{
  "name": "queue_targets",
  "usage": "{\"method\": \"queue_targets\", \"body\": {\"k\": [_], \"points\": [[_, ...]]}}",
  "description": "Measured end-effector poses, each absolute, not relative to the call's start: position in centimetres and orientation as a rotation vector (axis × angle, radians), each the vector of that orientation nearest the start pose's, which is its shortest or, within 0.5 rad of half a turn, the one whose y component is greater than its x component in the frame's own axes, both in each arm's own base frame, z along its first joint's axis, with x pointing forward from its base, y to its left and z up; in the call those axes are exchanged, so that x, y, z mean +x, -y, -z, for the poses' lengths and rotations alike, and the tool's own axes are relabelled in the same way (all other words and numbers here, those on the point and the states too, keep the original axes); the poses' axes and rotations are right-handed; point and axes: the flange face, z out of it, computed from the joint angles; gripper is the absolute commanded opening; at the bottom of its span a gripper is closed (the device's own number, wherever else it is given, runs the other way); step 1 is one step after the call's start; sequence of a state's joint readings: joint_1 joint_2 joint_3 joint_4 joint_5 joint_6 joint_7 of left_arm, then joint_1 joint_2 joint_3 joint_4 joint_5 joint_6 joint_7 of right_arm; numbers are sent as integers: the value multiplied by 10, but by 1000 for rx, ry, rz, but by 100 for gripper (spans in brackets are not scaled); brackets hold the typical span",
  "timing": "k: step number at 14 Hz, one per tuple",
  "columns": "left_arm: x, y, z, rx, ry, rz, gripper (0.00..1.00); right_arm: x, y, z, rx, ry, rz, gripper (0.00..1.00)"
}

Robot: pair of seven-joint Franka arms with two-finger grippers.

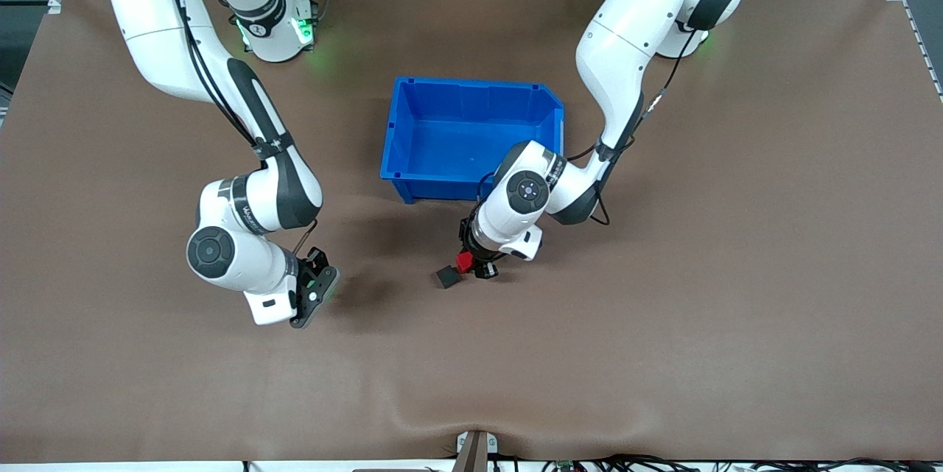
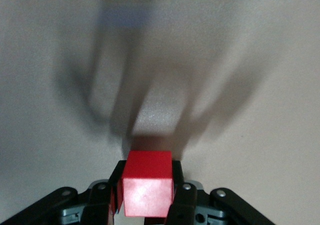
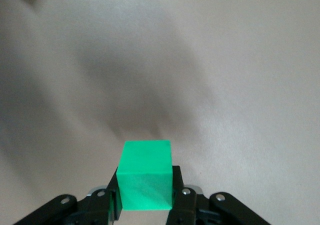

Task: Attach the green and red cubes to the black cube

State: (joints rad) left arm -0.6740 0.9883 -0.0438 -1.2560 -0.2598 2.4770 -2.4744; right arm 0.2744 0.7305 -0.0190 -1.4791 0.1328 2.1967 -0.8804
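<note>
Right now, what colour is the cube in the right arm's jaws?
Bright green: the green cube is clamped in the right gripper, clearest in the right wrist view.

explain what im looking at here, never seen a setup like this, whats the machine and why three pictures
These are two white robot arms bolted along one edge of a brown table, each ending in a two-finger gripper. The big picture comes from a high camera facing the robots. The two small pictures come from cameras on each arm's wrist, looking down past the fingers.

On the table stand an open blue plastic bin, which looks empty, and, nearer the front camera, a small matte black cube.

The left gripper is shut on a small bright red cube, which sits right beside the black cube; whether they touch is unclear. The right gripper, toward the right arm's end of the table, is shut on a small bright green cube.
</note>
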Motion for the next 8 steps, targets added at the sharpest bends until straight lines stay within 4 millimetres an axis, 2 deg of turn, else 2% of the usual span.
{"method": "queue_targets", "body": {"k": [5, 8], "points": [[595, 504, -179, 1594, -2395, 325, 0, 699, -190, -234, -2571, 1655, 67, 0], [597, 503, -178, 1593, -2394, 319, 0, 709, -201, -247, -2513, 1785, 180, 0]]}}
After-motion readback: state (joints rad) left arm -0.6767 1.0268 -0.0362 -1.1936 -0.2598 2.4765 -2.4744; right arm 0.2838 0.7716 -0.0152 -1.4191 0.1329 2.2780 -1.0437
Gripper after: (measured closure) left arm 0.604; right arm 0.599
